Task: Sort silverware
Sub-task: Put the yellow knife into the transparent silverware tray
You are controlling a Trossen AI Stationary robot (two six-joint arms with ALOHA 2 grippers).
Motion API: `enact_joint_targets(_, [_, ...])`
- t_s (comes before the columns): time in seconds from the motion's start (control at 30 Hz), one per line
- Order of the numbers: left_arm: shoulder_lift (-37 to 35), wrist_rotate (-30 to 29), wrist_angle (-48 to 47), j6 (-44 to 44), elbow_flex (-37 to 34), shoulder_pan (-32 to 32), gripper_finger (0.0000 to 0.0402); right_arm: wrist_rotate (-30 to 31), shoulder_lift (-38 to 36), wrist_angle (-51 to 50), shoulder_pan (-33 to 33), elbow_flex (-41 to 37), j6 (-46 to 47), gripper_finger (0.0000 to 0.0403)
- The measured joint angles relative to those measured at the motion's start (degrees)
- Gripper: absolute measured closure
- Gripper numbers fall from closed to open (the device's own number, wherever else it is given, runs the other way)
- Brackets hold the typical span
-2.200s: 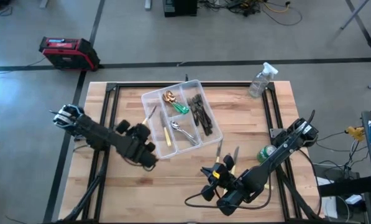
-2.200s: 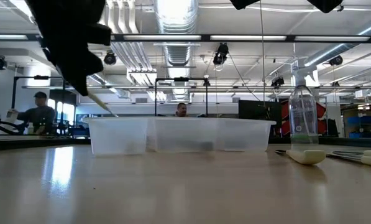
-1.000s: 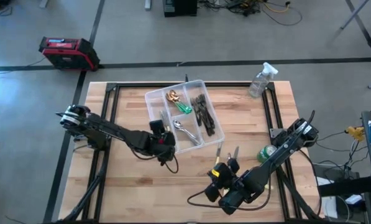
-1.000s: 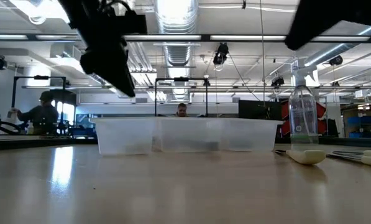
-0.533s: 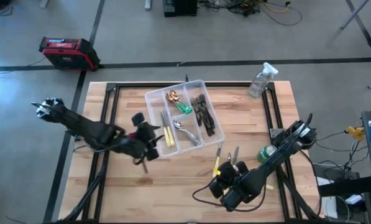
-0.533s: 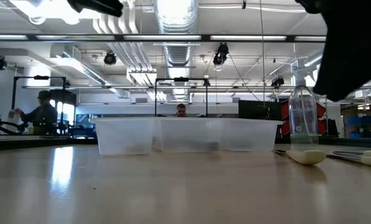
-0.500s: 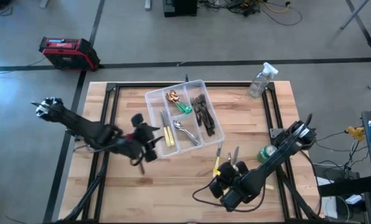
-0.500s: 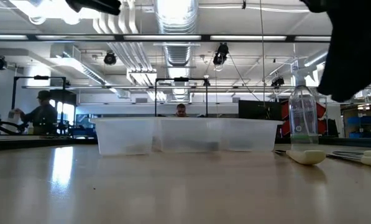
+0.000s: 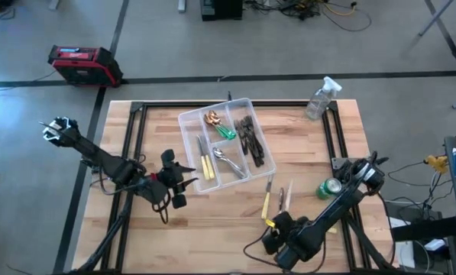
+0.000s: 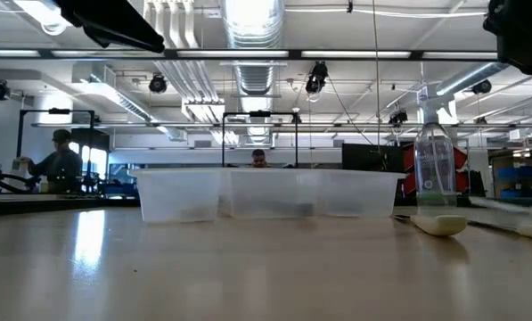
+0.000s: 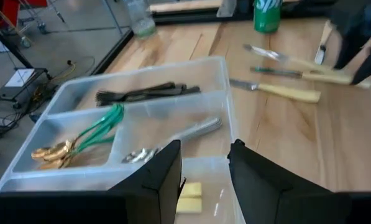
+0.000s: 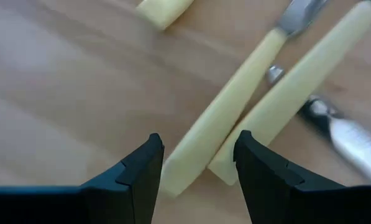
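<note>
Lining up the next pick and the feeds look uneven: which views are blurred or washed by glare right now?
Right wrist view: cream-handled knives are soft, too close to the lens. Left wrist view: slightly blurred, but the tray still reads. Low view: ceiling lights reflect as pale streaks on the table, and dark arm shapes sit in its top corners. High view: even and clear.

Tray [image 9: 188, 121]: clear plastic. Forks [image 9: 249, 137] in it: dark, near black. Spoons [image 11: 48, 151]: gold, beside a green-handled piece [image 11: 98, 127]. Another spoon [image 9: 228, 163]: shiny silver. Knife handles [image 12: 204, 140]: cream-yellow. Can [image 9: 328, 188]: green. Spray bottle [image 9: 320, 98]: clear. Table [image 9: 228, 221]: pale striped wood. Case [image 9: 84, 64] on the floor: red and black.
</note>
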Motion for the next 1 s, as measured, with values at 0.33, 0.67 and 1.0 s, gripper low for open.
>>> enact_joint_targets(0.33, [-0.1,0.2,3.1,-1.0,-3.1,0.0,0.0282,-2.0,1.5,-4.2,0.9,0.2,-1.5,0.0228])
enact_joint_targets(0.67, [-0.3,1.1,3.2,-1.9,-2.9,0.0,0.0282,-4.7,-2.1,-18.1,2.3,1.7,-5.1,0.0215])
enact_joint_targets(1.0, [-0.3,1.1,3.1,-1.9,-2.9,0.0,0.0282,8.5,-1.7,-17.9,11.2,-1.6,1.7,0.0211])
